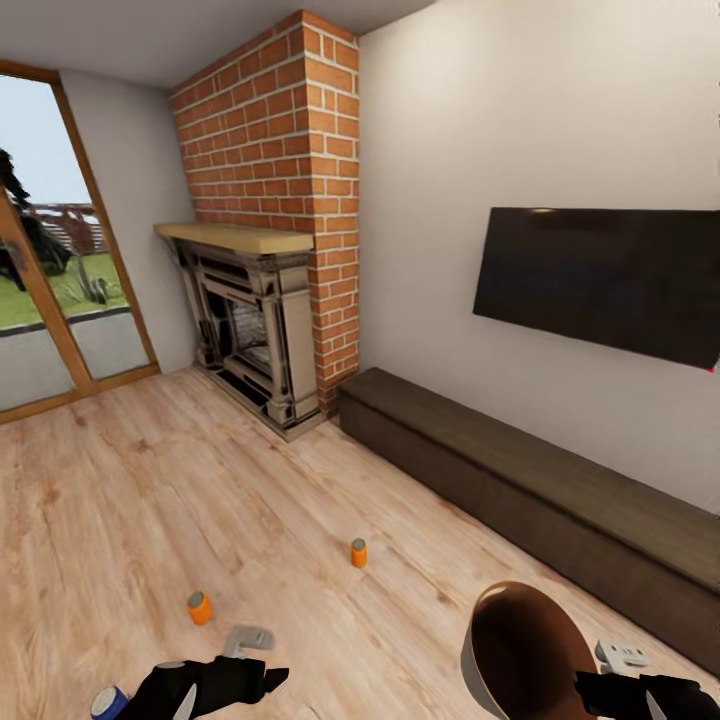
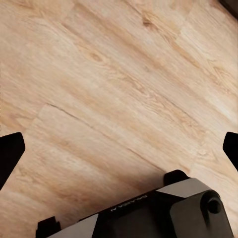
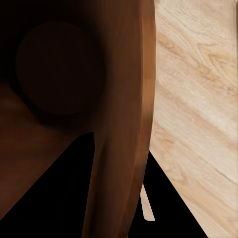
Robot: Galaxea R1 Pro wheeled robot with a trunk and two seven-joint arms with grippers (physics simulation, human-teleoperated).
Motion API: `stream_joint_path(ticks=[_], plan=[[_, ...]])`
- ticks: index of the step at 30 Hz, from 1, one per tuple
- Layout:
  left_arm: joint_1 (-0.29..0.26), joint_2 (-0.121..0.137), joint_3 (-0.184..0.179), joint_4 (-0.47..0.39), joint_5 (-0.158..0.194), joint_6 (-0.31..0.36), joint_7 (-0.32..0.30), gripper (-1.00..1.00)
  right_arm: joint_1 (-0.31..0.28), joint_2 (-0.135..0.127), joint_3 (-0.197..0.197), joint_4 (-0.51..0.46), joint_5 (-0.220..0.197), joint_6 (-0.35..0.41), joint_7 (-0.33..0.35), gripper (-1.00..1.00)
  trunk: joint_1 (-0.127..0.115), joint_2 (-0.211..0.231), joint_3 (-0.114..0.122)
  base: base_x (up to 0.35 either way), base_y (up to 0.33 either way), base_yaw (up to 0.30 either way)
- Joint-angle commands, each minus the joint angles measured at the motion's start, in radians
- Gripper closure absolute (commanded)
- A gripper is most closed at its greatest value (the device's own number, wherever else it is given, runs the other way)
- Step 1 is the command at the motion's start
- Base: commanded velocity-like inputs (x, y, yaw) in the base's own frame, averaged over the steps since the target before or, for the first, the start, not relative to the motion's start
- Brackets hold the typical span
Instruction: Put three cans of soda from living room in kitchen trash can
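Right gripper (image 1: 640, 690) clamped on trash can (image 1: 520, 650) rim at 5 o'clock. Left gripper (image 1: 215, 680) spread wide, empty. Orange cans (image 1: 200, 607) (image 1: 358, 552) on floor (image 1: 150, 500), blue can (image 1: 108, 703) at 7.

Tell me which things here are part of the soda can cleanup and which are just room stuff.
Part of the job:
orange can standing on the floor
second orange can on the floor
blue can by the left gripper
trash can, its rim clamped by the right gripper

Just room stuff:
fireplace
brick column
TV
low bench
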Motion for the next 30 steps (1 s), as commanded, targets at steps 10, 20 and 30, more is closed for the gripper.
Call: stream_joint_path(ticks=[10,20,30], plan=[[0.001,0.0,0.0,0.0,0.002,-0.001,-0.001,-1.0,-0.001,0.001,-0.001,-0.001,-0.014,0.003,0.006,1.0,0.0,0.0,0.001,0.101,0.13,-0.042],[0.001,0.0,0.0,0.0,0.002,-0.001,-0.001,-1.0,-0.001,0.002,0.0,0.0,-0.014,0.003,0.006,1.0,0.0,0.0,0.001,0.0,0.269,-0.002],[0.0,0.0,0.001,-0.001,0.005,-0.001,-0.002,-1.0,-0.001,0.009,0.0,0.0,-0.014,0.002,0.004,1.0,0.0,0.0,0.001,-0.032,0.123,0.0]])
